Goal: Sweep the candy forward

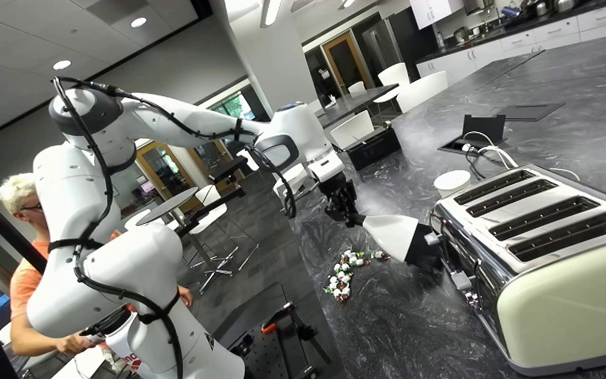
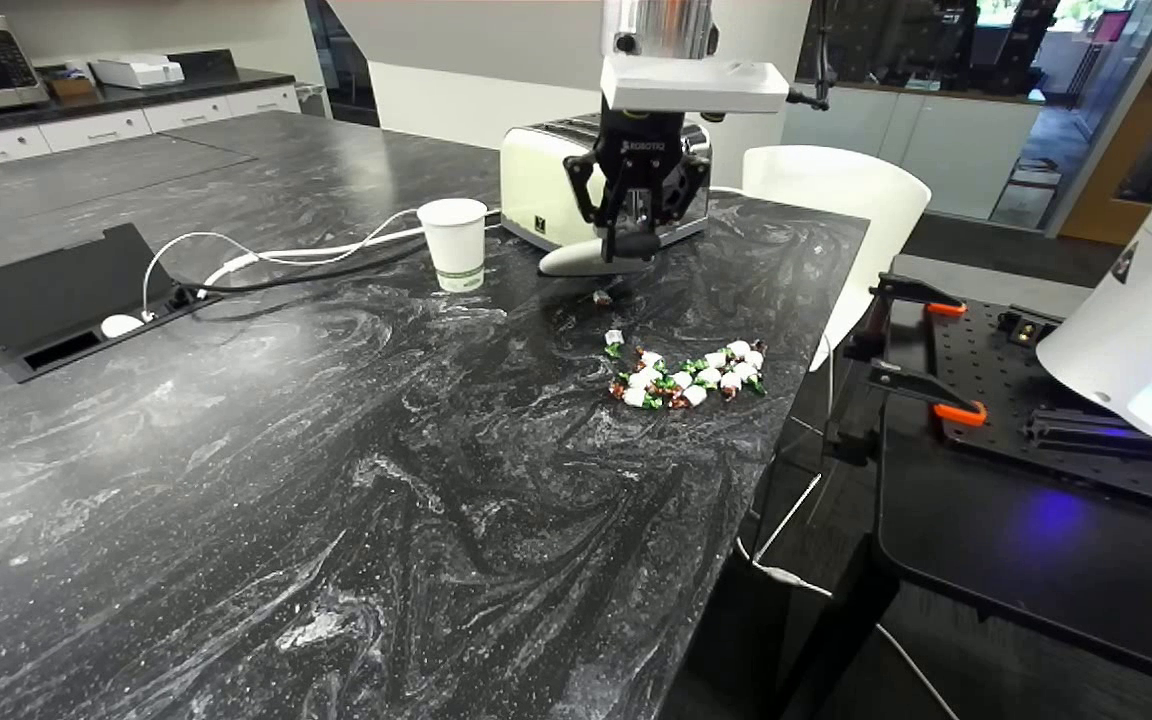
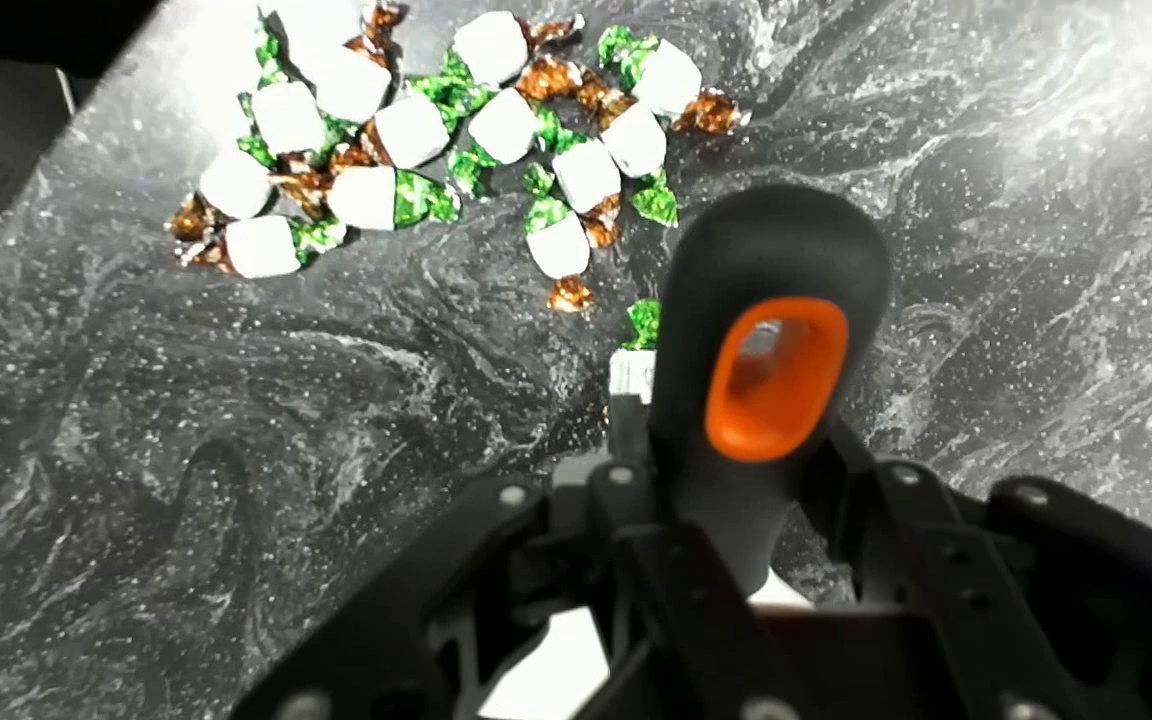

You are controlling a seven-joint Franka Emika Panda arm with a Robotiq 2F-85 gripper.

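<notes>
The candy point(image 1: 341, 276) is a loose cluster of white pieces with green and brown wrapper ends on the dark table. It also shows in an exterior view point(image 2: 681, 382) and at the top of the wrist view point(image 3: 411, 132). A stray piece point(image 2: 613, 338) lies between the cluster and the brush; another lies closer under the brush. My gripper point(image 1: 354, 217) is shut on the black handle of a brush point(image 1: 390, 231) with a white and black head. In the wrist view, the handle end with its orange-lined hole point(image 3: 776, 400) stands between the fingers point(image 3: 734, 440). The brush head points at the toaster, away from the cluster.
A cream and chrome toaster point(image 1: 561, 316) stands just beyond the brush head; I cannot tell whether they touch. A white paper cup point(image 2: 456, 245) stands beside it. White and black cords run to an open table outlet point(image 2: 46, 290). The table edge is close to the candy.
</notes>
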